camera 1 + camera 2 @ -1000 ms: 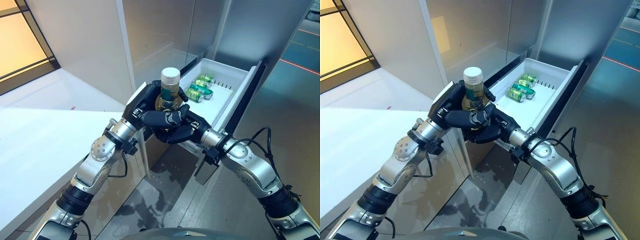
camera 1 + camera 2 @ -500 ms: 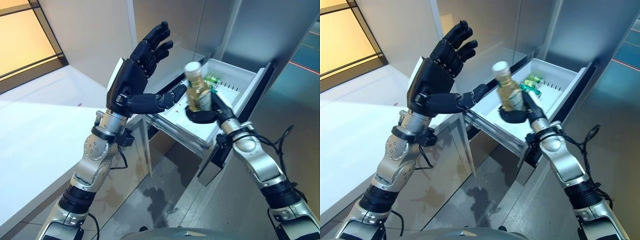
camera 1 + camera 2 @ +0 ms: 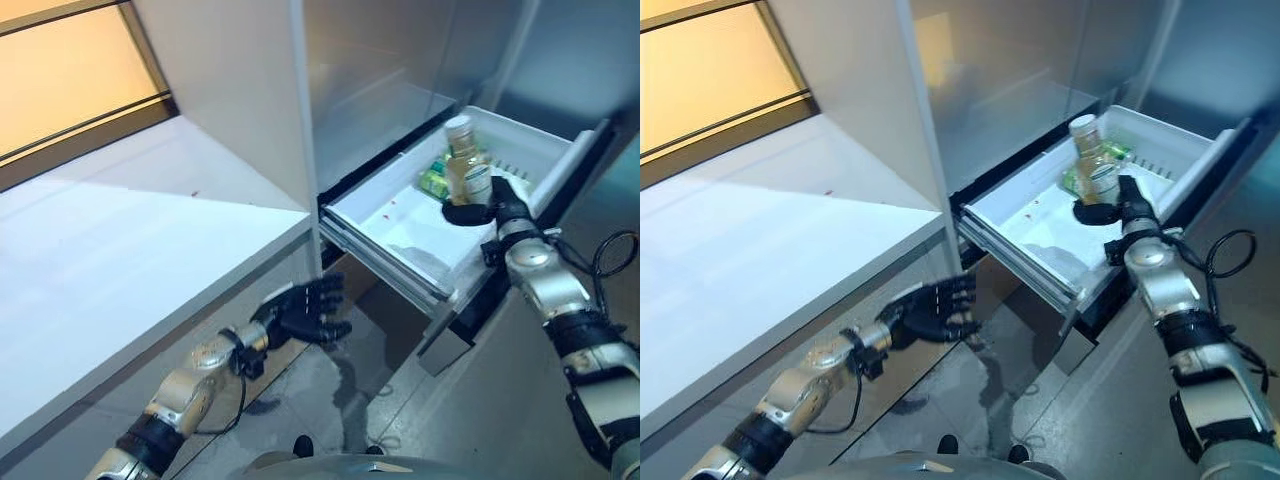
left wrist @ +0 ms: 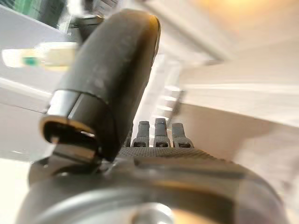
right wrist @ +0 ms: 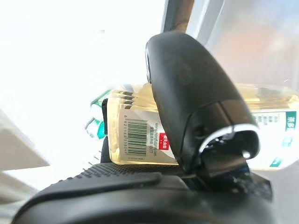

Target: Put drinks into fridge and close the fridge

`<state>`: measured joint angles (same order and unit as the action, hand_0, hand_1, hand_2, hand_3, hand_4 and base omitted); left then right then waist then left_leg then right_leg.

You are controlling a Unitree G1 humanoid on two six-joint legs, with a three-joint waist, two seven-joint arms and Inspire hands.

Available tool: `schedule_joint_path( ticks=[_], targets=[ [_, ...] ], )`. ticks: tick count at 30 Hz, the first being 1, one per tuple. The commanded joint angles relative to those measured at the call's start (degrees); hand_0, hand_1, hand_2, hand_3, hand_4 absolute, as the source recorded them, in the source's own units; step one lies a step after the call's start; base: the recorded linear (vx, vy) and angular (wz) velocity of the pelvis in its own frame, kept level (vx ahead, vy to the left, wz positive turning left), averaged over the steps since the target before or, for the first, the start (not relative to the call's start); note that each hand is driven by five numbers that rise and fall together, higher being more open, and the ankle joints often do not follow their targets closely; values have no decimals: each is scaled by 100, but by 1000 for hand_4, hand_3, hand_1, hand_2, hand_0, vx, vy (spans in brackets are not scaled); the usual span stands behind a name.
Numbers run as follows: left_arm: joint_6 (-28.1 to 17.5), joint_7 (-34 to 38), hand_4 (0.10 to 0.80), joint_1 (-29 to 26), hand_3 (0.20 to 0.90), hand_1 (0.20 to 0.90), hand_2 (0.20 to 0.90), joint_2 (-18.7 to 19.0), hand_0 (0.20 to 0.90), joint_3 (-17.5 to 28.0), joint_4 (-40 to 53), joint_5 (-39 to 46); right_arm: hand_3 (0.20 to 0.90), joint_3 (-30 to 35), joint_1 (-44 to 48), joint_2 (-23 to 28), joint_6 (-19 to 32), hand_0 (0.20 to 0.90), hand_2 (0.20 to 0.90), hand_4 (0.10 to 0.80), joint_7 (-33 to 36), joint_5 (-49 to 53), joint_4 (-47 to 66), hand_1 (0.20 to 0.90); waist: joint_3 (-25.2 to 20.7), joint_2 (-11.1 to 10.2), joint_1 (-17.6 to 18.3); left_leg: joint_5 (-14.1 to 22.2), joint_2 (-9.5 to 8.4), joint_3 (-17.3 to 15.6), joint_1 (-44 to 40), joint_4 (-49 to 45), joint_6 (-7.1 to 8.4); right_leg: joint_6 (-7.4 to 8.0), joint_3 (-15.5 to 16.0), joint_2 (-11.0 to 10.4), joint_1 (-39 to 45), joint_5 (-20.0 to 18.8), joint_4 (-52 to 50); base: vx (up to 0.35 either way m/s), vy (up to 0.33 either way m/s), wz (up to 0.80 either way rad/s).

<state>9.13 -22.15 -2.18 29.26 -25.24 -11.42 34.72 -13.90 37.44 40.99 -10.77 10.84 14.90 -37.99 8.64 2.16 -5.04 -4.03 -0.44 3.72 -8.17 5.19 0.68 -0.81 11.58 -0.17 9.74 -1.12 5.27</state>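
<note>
A clear bottle of pale yellow drink with a white cap stands upright in my right hand, which is shut round its lower part. It hangs over the far end of the open white fridge drawer. Green cans lie in the drawer just behind the bottle. The right wrist view shows the thumb across the bottle's label, with the green cans past it. My left hand is low, below the counter and in front of the drawer, with relaxed fingers, holding nothing.
A white counter runs along the left, its corner next to the drawer. The grey fridge body rises behind the drawer. The drawer's dark front panel juts out towards me on the right. A glossy grey floor lies below.
My left hand has let go of the bottle and dropped from up high to below the counter. My right hand has carried the bottle over the drawer's far end. The camera has shifted.
</note>
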Motion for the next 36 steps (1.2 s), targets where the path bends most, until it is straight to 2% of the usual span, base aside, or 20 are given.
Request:
schedule_joint_path(
  ticks=[1,5,6,10,11,12,17,23,28,31,32,36],
  targets=[
    [-525,-112,800,-256,900,900,900,162,900,-413,-102,-409,200,-321,1636,403,1253,300,300,100,84,179,46,300,-730,-329,-168,295,-140,-328,62,-19,-102,317,17,-189,-13,1,-171,54,-12,23],
    [-1151,210,800,-169,900,900,900,-78,900,-605,-1597,-961,200,-669,2056,361,1056,300,300,100,-238,-249,-984,300,-685,-365,-320,262,-174,-201,92,-19,-89,314,136,-205,-13,18,-209,51,-20,23],
    [-1121,284,800,-177,900,900,900,-116,900,-615,-1725,-1015,200,-701,2099,357,973,300,300,100,-314,-342,-1072,300,-680,-363,-327,259,-177,-188,96,-19,-90,313,146,-206,-15,22,-213,46,-22,22],
    [-1639,704,800,-190,900,900,900,-565,900,-499,-3289,-2098,200,-1131,2271,255,116,300,300,100,-1436,-1366,-2309,300,-618,-442,-429,214,-200,-99,170,-19,-96,299,202,-215,-51,17,-222,35,-36,16],
    [-1674,810,800,-206,900,900,900,-643,900,-492,-3589,-2262,200,-1236,2313,225,52,300,300,100,-1616,-1480,-2555,300,-599,-453,-444,205,-199,-85,185,-19,-98,294,205,-213,-57,12,-215,27,-46,6],
    [-1707,941,800,-218,900,900,900,-730,900,-470,-3958,-2474,200,-1347,2346,154,-315,300,300,100,-1967,-1656,-2812,300,-572,-476,-463,194,-197,-69,201,-19,-97,290,207,-210,-64,11,-214,33,-40,7],
    [-1777,1177,800,-220,900,900,900,-971,900,-316,-5085,-2799,200,-1559,2373,-39,-800,300,300,100,-2919,-2563,-3571,300,-495,-488,-536,174,-197,0,220,-19,-106,267,231,-208,-59,14,-193,42,-15,13],
    [-1786,1361,800,4,900,900,900,-983,900,-45,-5577,-2934,200,-1541,2122,-149,-932,300,300,100,-3060,-2929,-3845,300,-397,-440,-610,152,-204,77,246,-19,-106,260,243,-214,-65,17,-182,0,0,0],
    [-1861,1373,800,139,900,900,900,-967,900,84,-5590,-2951,200,-1415,1828,-204,-994,300,300,100,-3102,-3082,-3869,300,-347,-388,-620,156,-209,99,246,-19,-103,264,236,-214,-64,27,-178,0,0,0],
    [-1925,1355,800,172,900,900,900,-964,900,69,-5532,-2987,200,-1376,1660,-245,-1168,300,300,100,-3439,-3216,-3856,300,-300,-363,-610,159,-206,102,252,-19,-106,264,220,-211,-77,23,-175,0,0,0],
    [-1942,1343,800,165,900,900,900,-965,900,59,-5520,-3002,900,-1376,1623,-260,-1267,900,900,800,-3608,-3211,-3870,900,-288,-360,-605,161,-203,97,254,-19,-106,264,211,-210,-82,19,-173,0,0,0],
    [-1889,1268,800,77,900,900,900,-965,900,24,-5429,-3039,900,-1305,1549,-324,-1238,900,900,800,-3594,-2609,-3872,900,-255,-357,-573,167,-198,96,227,-19,-99,268,188,-200,-53,-10,-133,0,0,0]
  ],
)
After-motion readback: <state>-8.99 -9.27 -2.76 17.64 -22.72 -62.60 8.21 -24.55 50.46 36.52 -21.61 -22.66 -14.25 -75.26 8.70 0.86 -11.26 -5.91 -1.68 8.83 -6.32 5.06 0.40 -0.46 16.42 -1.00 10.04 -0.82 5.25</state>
